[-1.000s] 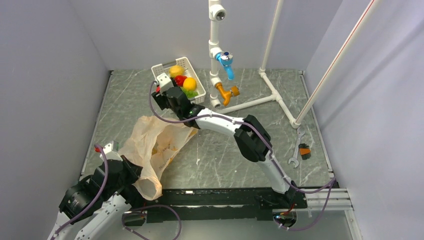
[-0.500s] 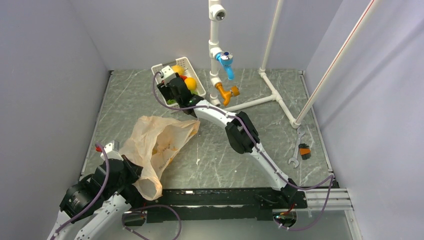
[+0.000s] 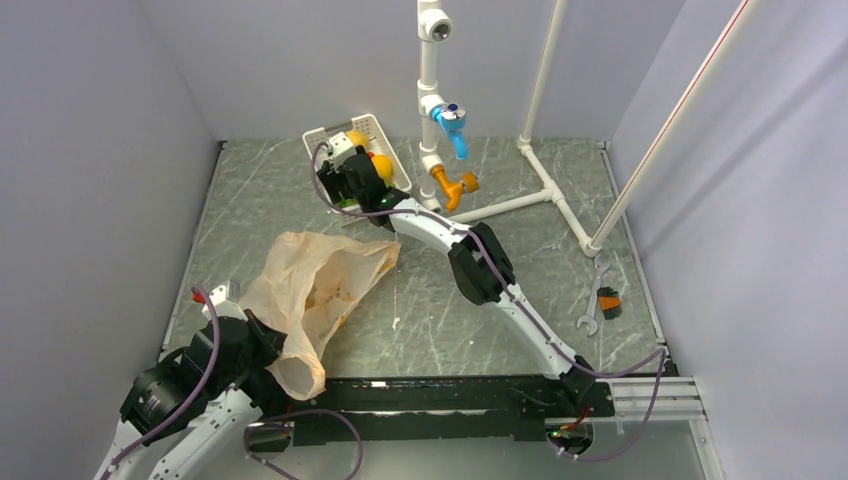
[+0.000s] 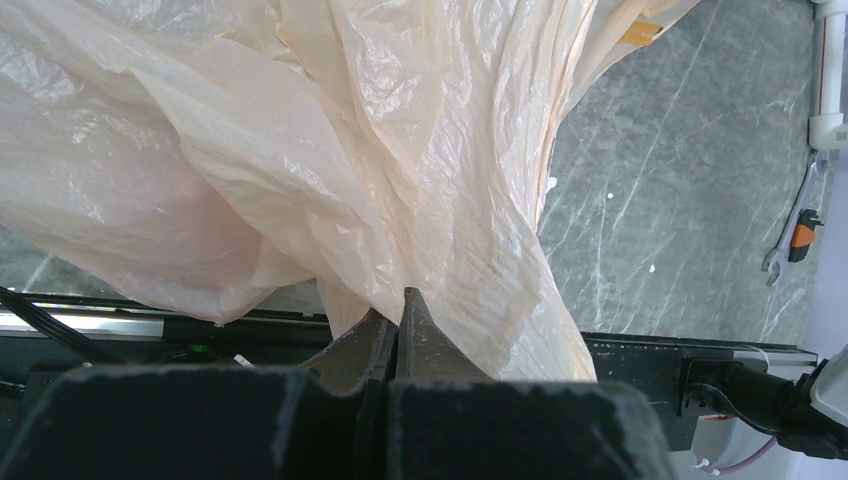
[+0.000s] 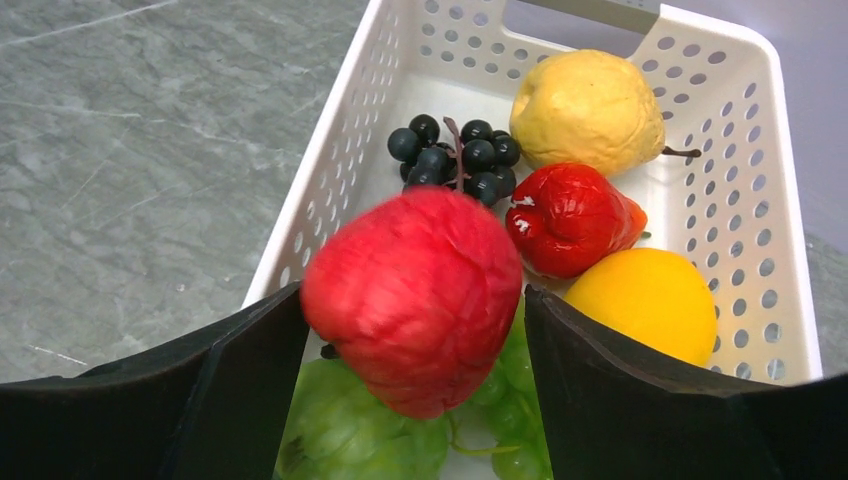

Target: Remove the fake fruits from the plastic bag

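Observation:
The peach plastic bag (image 3: pixel 310 290) lies crumpled at the front left of the table. My left gripper (image 4: pixel 400 300) is shut on a fold of the plastic bag (image 4: pixel 400 150) at its near end. My right gripper (image 5: pixel 410 295) hangs over the near end of the white basket (image 5: pixel 330 170), its jaws open. A red apple (image 5: pixel 415 290) sits between them, against the left finger, with a thin gap at the right one. Below it lie a round green fruit (image 5: pixel 340 430) and green grapes (image 5: pixel 500 380). A crumpled red fruit (image 5: pixel 575 220) lies behind. I cannot see inside the bag.
The basket (image 3: pixel 385 130) also holds black grapes (image 5: pixel 455 155), a yellow pear (image 5: pixel 585 105) and an orange fruit (image 5: pixel 650 300). A white pipe frame (image 3: pixel 430 110) with blue and orange valves stands to its right. A wrench (image 3: pixel 590 320) and a small orange tool (image 3: pixel 607 300) lie far right.
My right arm has reached farther back over the basket with the red apple, and its jaws have widened. The left arm and the bag have stayed put.

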Available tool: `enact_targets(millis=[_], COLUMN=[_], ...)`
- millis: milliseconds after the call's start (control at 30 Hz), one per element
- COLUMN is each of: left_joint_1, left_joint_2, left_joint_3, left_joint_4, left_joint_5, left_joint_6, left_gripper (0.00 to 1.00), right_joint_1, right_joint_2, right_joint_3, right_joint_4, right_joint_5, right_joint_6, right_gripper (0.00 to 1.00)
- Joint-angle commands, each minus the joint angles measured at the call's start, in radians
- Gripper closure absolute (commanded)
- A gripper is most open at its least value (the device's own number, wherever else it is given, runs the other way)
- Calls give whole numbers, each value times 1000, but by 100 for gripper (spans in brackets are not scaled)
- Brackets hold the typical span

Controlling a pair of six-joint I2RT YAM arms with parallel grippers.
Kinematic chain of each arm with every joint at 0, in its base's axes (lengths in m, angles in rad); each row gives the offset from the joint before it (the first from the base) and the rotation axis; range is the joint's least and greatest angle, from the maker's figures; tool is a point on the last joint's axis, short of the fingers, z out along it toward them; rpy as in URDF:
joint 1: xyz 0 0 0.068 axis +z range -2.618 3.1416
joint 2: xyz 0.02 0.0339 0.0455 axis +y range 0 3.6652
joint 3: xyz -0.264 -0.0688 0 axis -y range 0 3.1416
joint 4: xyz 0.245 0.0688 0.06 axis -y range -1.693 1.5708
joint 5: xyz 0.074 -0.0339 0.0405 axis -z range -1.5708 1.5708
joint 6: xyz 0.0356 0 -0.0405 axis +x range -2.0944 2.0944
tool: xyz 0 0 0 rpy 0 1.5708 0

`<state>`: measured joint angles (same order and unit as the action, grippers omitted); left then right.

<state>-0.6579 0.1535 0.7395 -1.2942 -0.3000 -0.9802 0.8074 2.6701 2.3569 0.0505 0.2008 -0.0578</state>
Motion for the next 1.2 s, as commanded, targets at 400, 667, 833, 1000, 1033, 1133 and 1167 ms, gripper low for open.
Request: enact_targets(millis=[400, 667, 833, 1000, 1033, 1133, 1167], left_joint_1=[7, 10, 9, 9, 9, 11, 12], left_joint_2=[11, 11, 8, 3, 3, 3, 4], left_joint_3=[-4, -4, -4, -6, -5, -5, -6], left_joint_4=[26, 27, 28, 27, 27, 26, 25], left_joint_5=[11, 11, 13, 12, 13, 12, 11], left_joint_6=[20, 20, 21, 21, 21, 19, 16], left_gripper=[100, 100, 100, 100, 100, 100, 100], right_joint_1=[21, 127, 202, 207, 206, 209, 213], right_joint_2=[-259, -570, -740, -875, -895, -933, -933], right_joint_3=[-170, -542, -793, -1090, -1120, -1207, -1219], right_joint_4=[-21, 73, 143, 320, 351, 450, 472], right_joint_5=[-31, 4, -5, -162, -202, -369, -415], right_joint_6=[8, 17, 26, 70, 83, 79, 80], right_gripper=[9, 9, 12, 38, 40, 48, 52])
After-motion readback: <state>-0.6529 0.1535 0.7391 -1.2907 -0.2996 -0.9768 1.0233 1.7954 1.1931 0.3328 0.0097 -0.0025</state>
